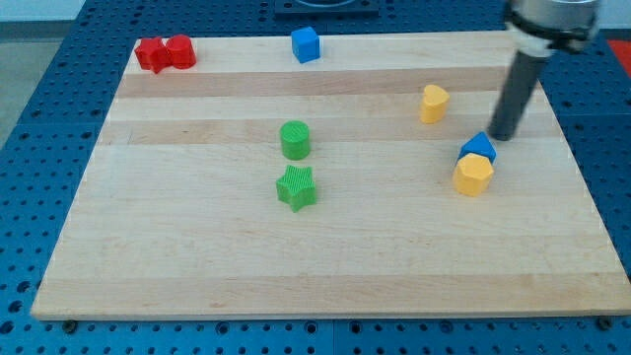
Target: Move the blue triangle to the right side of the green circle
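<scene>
Progress was slight: the blue triangle [478,148] lay well right of the green circle [295,140], touching a yellow block [473,175]. No pincer was fitted; my tip [504,136] was placed just beside the triangle's upper right.

My end effector is a straight, smooth rod, dark grey to black, with a faint sheen along one side, ending in my tip [506,136], which is blunt and flat. Above it sits a wider, rounded, blurred mount in pale grey with a dark band.

triangle [479,147] touching hexagon [473,175] below, circle [295,139] well left, above star [296,187]
</scene>
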